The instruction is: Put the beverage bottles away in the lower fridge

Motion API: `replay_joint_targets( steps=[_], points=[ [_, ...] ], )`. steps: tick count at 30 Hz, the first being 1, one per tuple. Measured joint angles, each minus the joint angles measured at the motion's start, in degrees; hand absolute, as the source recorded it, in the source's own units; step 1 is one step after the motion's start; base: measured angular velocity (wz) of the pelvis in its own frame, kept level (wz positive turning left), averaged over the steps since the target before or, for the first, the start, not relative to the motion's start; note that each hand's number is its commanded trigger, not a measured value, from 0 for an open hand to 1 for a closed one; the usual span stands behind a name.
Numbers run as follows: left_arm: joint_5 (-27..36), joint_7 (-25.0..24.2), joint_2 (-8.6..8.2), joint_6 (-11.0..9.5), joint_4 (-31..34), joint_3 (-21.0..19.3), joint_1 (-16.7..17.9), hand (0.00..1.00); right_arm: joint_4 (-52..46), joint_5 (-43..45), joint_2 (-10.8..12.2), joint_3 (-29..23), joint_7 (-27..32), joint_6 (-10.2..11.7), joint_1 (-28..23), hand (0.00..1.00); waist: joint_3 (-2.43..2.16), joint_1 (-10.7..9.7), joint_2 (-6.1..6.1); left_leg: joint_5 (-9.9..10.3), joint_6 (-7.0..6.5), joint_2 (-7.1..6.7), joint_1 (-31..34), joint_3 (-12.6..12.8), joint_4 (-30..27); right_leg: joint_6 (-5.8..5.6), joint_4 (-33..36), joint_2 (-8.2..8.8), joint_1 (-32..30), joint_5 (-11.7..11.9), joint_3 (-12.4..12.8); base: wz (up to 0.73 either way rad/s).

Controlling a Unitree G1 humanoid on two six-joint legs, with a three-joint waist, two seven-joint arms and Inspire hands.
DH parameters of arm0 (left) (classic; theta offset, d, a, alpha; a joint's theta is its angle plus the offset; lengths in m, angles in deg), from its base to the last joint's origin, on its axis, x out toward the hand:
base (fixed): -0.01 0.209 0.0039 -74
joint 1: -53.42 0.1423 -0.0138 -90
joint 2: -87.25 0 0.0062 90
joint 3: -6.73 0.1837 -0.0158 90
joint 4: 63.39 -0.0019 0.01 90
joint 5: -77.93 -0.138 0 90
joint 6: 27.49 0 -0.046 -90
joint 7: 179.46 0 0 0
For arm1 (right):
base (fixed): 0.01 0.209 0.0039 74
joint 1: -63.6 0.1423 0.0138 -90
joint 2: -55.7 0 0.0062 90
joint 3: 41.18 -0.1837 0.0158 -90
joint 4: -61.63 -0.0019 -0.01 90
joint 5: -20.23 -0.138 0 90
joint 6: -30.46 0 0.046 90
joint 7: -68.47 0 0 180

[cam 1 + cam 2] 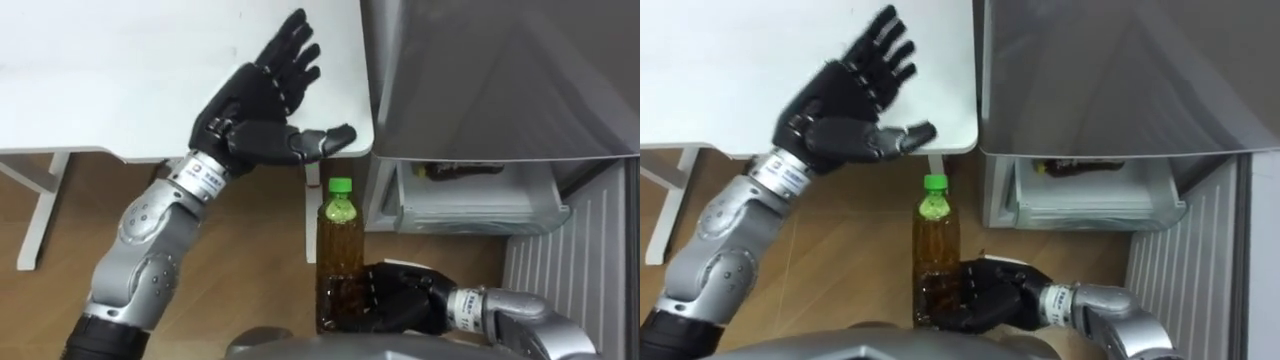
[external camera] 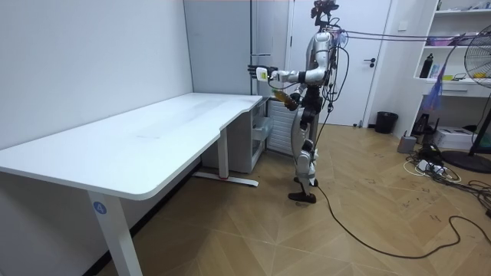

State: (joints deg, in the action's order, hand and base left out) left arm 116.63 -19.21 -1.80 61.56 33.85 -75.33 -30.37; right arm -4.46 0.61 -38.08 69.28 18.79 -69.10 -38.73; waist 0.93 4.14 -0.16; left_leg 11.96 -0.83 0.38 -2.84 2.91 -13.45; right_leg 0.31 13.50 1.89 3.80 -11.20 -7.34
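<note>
Left eye view: right robot hand (image 1: 400,295) grips one green-capped bottle (image 1: 338,235); left robot hand (image 1: 262,105) spread open; one dark bottle (image 1: 455,170) in drawer (image 1: 480,215).

The fridge's lower compartment (image 1: 480,212) stands open towards a strip of floor (image 1: 440,255) that offers the way in. The grey upper fridge front (image 1: 500,80) hangs over its mouth, and the open door (image 1: 575,270) walls off the right side. A dark bottle (image 1: 455,170) lies across the back, with free room in front of it. On the left, the bench (image 1: 120,80) corner sits just beside the fridge, and the bench leg (image 1: 311,220) stands close behind the bottle (image 1: 337,250) clasped by the right robot hand (image 1: 400,300). The left robot hand (image 1: 265,100), fingers spread, hovers over that corner.
</note>
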Motion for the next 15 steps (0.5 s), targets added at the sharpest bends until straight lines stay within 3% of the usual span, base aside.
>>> replay_joint_targets(
  steps=[2, 6, 10, 15],
  points=[
    [-0.07, 1.41, -0.28, -0.44, 1.46, -2.57, 0.39, 0.0, 0.16, 0.65, 0.41, -2.01, -0.23, 0.0, -1.31, 1.0, -0.06, 0.32, 0.29, 0.0, 0.01, -0.16, -0.37, 0.06, 0.03, -0.01, 0.06, 0.02, 0.08, -0.18, 0.02, 0.0],
    [-0.09, 5.53, -0.97, -3.29, 3.08, -7.84, 0.88, 0.0, 0.17, 3.12, 1.35, -6.17, -0.36, 0.06, -2.63, 1.0, -0.2, 1.1, 0.57, 0.0, 0.01, -0.12, -1.0, 0.04, 0.61, -0.01, -0.18, 0.01, 0.3, -0.3, -0.15, 0.0],
    [-1.96, 12.11, -3.08, -4.13, 4.75, -13.35, 3.33, 0.0, 0.17, 3.98, 2.61, -9.44, -0.31, 0.34, -4.04, 1.0, -0.26, 1.73, 0.59, 0.12, 0.18, -0.17, -1.91, -0.07, 1.07, -0.02, -1.02, -0.12, 1.23, -0.33, -0.33, -0.02],
    [-2.36, 20.07, -3.21, -4.58, 3.57, -19.51, 4.05, 0.0, 0.14, 3.94, 2.75, -12.63, -0.23, 0.38, -6.13, 1.0, -0.27, 4.04, 0.51, 0.13, 0.21, -0.07, -2.4, -0.1, 1.69, -0.01, -1.47, -0.16, 1.62, -0.33, -0.73, -0.01]
  ],
)
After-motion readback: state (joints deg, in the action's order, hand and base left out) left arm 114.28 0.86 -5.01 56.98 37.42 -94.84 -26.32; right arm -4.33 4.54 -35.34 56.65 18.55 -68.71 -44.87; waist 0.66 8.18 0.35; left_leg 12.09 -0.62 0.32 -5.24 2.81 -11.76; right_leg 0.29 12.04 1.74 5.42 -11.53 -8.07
